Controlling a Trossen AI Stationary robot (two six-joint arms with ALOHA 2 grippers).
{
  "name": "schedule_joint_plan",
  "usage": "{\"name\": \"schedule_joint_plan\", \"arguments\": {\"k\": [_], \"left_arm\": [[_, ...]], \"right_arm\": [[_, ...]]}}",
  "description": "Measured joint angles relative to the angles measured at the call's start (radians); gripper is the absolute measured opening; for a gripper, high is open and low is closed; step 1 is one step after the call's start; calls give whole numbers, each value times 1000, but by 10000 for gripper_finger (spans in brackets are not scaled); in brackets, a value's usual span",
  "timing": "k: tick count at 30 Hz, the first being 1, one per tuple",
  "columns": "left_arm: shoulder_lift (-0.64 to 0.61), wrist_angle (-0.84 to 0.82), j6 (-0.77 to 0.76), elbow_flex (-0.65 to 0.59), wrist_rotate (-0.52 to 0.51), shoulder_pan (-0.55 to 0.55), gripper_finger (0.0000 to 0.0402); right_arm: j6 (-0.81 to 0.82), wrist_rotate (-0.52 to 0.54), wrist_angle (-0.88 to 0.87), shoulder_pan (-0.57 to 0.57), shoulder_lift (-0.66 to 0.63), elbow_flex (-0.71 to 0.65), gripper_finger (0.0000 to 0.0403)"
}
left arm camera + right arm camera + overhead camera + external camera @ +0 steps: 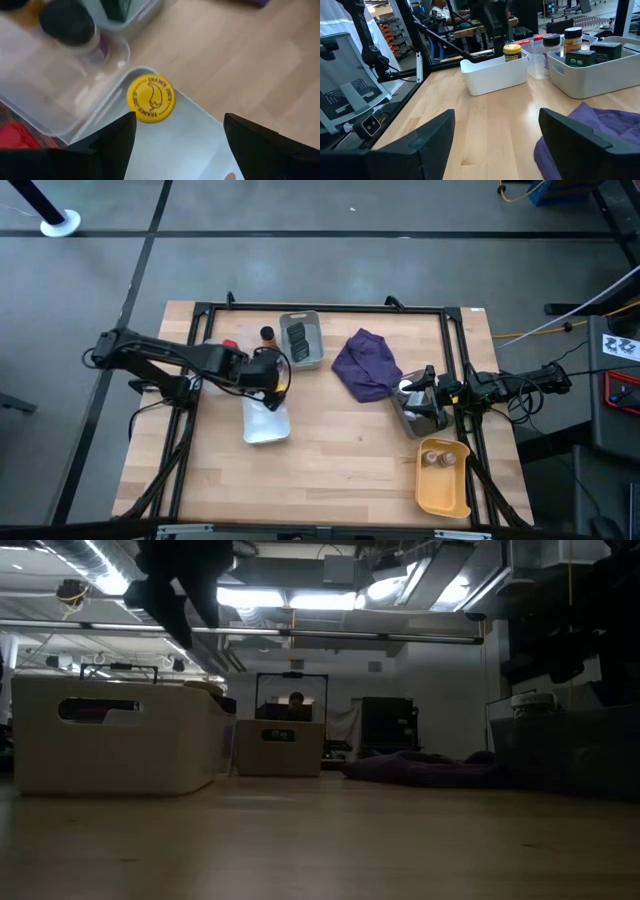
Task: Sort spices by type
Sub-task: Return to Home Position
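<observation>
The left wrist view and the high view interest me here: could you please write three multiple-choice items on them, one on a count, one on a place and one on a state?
1. How many jars stand in the yellow tray?
A none
B two
C five

2. Where is the yellow-capped bottle?
A in the yellow tray
B in the white bin
C outside any container

3. How is the left gripper?
A open, holding nothing
B shut on the bottle
C shut on a jar

Answers:
1 B: the high view shows two round tops in that tray.
2 B: the left wrist view shows its yellow cap inside the bin's rim.
3 A: its fingers stand wide apart above the bin, with nothing between them.
</observation>
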Motion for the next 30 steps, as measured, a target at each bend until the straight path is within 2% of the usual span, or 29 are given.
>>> {"name": "schedule_joint_plan", "arguments": {"k": [6,13,20,25,30], "left_arm": [[-85,4,190,0,-58,-26,283],[-209,44,627,0,-73,-4,283],[-356,8,770,0,-97,59,282],[-472,58,802,-8,-92,53,282],[-591,243,907,-160,-59,18,282]], "right_arm": [[0,0,0,0,0,0,287],[0,0,0,0,0,0,287],[0,0,0,0,0,0,287],[0,1,0,0,0,0,287],[0,1,0,0,0,0,287]]}}
